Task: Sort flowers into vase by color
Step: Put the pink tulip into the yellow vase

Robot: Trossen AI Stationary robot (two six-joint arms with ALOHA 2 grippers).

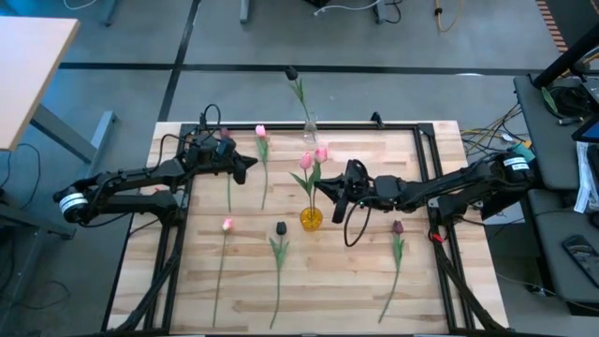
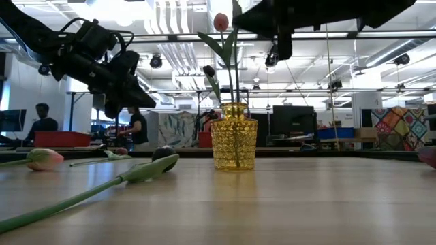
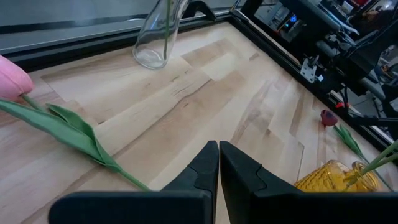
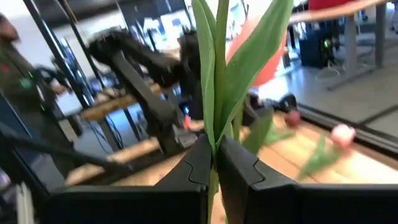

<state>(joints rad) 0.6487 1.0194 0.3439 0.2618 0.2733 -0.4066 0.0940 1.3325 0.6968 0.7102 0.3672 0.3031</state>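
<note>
Pink flower point(image 4: 217, 81) | stem pinched by closed right gripper point(image 1: 344, 192), apparently above yellow vase point(image 1: 311, 219) | should be lowered straight, released once seated | left gripper point(image 3: 217, 163) closed, empty, waiting near table's rear-left

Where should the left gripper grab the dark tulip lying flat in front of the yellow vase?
Grip the dark tulip on its bare stem below the leaves, coming straight down from above. It lies flat with its head toward the yellow vase, so set the fingers across the thin stem. The head and leaves would likely crush or slip.
</note>
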